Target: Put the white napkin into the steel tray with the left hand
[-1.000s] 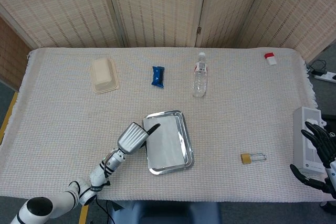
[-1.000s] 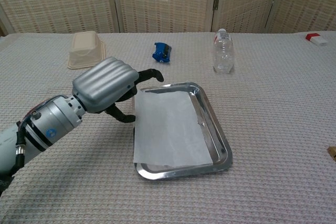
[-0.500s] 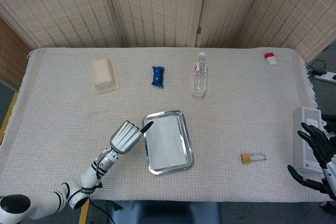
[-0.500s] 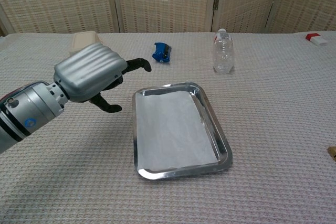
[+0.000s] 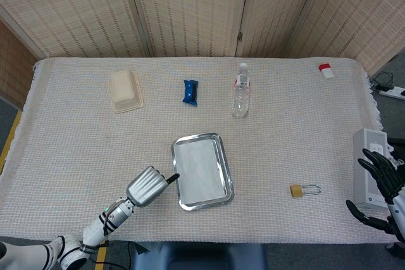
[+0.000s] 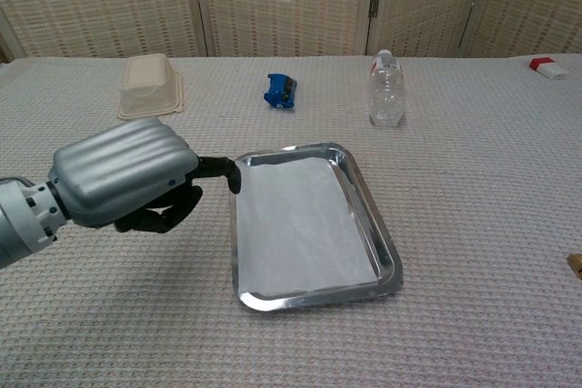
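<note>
Fingers (image 6: 215, 168) of the left hand (image 6: 123, 183) loosely apart, empty, beside the steel tray (image 6: 385, 247) holding the white napkin (image 6: 300, 224).

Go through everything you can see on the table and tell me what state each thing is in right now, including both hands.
white napkin: flat inside the tray
steel tray: on the table, holding the napkin
left hand: holds nothing, beside the tray's left rim
right hand: fingers spread, empty
water bottle: lying on its side, capped
beige container: upside down on the table
padlock: lying flat
</note>
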Controlling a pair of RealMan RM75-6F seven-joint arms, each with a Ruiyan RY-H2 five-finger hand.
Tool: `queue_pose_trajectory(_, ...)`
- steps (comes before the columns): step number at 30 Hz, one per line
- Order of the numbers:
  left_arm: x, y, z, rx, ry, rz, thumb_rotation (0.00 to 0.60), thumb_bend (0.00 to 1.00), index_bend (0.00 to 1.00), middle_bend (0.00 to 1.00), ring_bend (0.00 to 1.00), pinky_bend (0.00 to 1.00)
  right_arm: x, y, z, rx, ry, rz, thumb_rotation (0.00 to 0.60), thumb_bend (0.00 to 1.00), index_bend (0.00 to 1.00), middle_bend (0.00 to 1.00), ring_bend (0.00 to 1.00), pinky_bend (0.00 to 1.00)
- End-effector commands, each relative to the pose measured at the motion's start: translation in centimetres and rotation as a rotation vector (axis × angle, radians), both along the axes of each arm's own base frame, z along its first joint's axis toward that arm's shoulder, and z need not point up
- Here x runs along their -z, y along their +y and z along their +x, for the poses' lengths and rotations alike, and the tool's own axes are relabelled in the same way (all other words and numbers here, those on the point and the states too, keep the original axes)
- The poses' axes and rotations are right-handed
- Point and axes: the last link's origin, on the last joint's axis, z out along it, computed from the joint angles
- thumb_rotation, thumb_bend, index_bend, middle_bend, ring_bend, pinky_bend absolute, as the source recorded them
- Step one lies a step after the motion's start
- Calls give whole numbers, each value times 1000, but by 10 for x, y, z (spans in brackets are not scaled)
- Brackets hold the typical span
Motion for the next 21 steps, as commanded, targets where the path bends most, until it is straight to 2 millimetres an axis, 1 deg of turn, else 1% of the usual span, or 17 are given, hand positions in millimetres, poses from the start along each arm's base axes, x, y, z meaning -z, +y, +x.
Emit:
queue_pose_trajectory(1, 2, -7, 0, 2, 9, -33, 600, 848, 382, 1000, 1000, 1000, 1, 0, 0, 2, 0, 0, 600, 398, 0, 0, 0, 0)
queue_pose_trajectory(4, 6, -10, 1, -7, 8, -61, 600, 884, 363, 1000, 1000, 1000, 1, -1, 0, 4, 1, 2, 600, 397, 0, 0, 0, 0)
queue_pose_trajectory(9, 15, -10, 1, -33, -3, -95, 600, 888, 320, 1000, 1000, 1000, 6, 0, 2, -4, 4, 24, 600, 397, 0, 0, 0, 0)
queue_pose_trajectory(13, 22, -8, -2, -44, 13, -108, 600, 888, 313, 1000, 1000, 1000, 3, 0, 2, -4, -3, 13, 600, 397, 0, 0, 0, 0)
queue_pose_trajectory(21, 28, -9, -8, -54, 33, -122, 600, 891, 321, 1000, 1000, 1000, 3, 0, 1, -4, -7, 11, 600, 398, 0, 0, 0, 0)
